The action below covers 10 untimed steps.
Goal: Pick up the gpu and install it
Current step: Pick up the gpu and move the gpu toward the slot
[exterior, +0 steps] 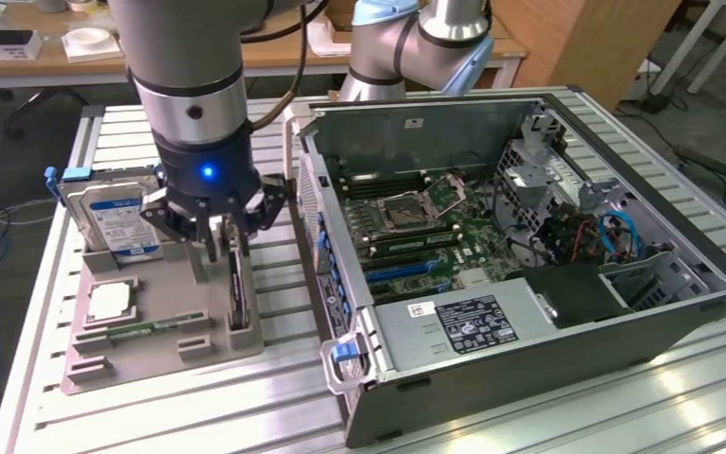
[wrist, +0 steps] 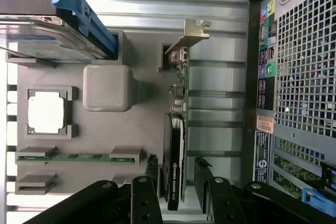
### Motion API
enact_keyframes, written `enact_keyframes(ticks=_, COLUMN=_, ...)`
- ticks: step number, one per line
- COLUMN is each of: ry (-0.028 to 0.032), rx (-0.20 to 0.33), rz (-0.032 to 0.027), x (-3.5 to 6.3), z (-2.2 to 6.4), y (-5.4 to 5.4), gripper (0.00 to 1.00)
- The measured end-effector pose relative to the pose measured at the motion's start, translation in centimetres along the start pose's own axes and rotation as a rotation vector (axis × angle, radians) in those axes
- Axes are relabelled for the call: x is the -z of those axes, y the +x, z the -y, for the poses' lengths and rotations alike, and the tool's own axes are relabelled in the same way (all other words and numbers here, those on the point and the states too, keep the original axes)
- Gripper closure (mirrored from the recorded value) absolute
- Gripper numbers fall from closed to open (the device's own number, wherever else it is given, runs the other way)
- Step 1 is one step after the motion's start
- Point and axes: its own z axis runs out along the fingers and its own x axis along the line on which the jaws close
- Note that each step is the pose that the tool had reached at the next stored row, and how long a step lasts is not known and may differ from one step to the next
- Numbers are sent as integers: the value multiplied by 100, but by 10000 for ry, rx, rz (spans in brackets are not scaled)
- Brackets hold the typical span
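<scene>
We see the gripper (wrist: 176, 162) lowered over the gray holder (wrist: 142, 129) with its jaws spread. One finger (wrist: 153, 167) stands on each side of the gpu (wrist: 176, 124), with a thin gap showing on either side of the card, so nothing is gripped yet.

The gpu stands on its long edge in the holder's slot nearest the computer case (exterior: 665, 312). Its silver bracket (wrist: 193, 31) is at the end away from the fingers.

The same holder carries three other parts. A hard drive (exterior: 111, 222) with a blue-and-white label stands upright in a rear slot, with a blue clip at its top. A square processor (exterior: 109, 301) lies flat in its pocket. A narrow green memory stick (exterior: 148, 329) lies in a groove just beside it.

The holder sits on the slatted metal counter (exterior: 590, 416). Beside it, on the exterior view's right, the case lies open. Inside it we see a green motherboard (exterior: 426, 227) and a labelled power supply (exterior: 464, 326).
</scene>
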Motion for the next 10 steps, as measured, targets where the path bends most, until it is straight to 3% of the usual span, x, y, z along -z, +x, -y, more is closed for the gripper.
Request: enact_keyframes(ticks=10, ry=8, rx=-253, rz=12, x=-38, z=5, y=0, gripper=58)
